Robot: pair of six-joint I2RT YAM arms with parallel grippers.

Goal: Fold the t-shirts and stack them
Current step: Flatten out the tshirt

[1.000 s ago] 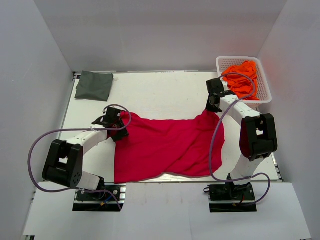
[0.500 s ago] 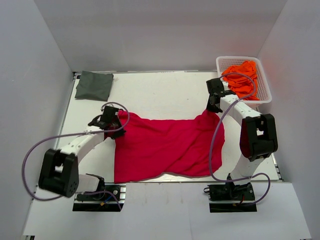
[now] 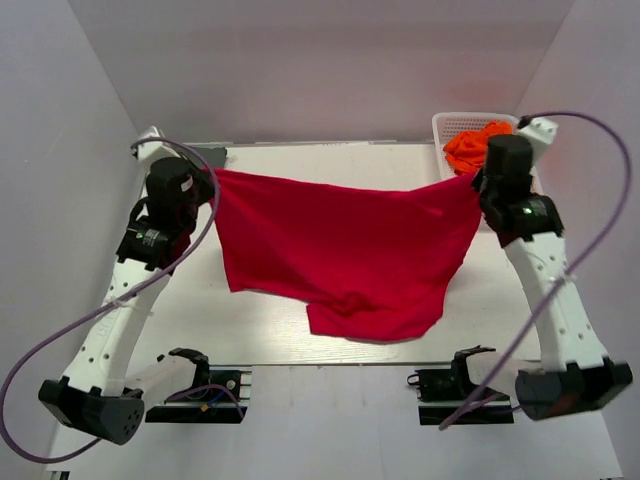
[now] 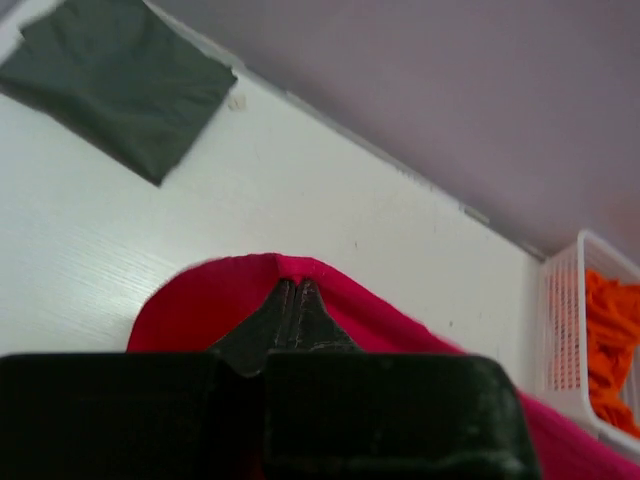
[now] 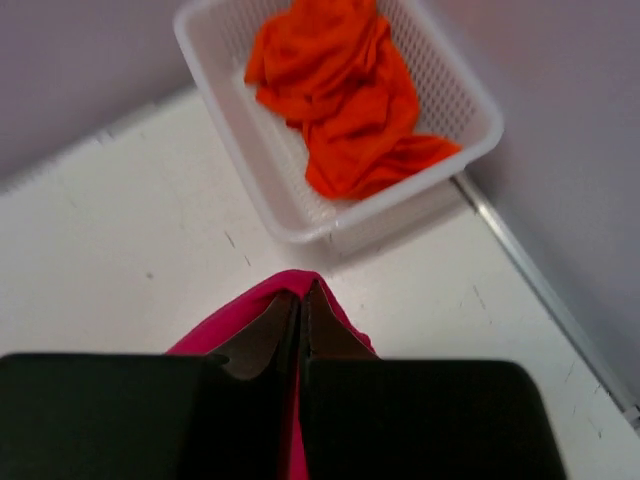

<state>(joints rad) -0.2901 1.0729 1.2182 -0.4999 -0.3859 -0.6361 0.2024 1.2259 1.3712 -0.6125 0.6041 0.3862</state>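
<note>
The crimson red t-shirt hangs stretched in the air between my two raised grippers, its lower part drooping toward the table's front. My left gripper is shut on its left top corner. My right gripper is shut on its right top corner. The folded dark grey-green t-shirt lies at the table's far left corner, mostly hidden behind the left arm in the top view. Several bright orange t-shirts are heaped in the white mesh basket at the far right.
The white table is walled by grey panels on the left, back and right. The basket stands against the right wall just behind the right gripper. Both arm bases sit at the near edge.
Both arms rose high and lifted the red t-shirt off the table; it went from lying crumpled flat to hanging spread between the grippers. The left gripper moved back and left, the right one back and right.
</note>
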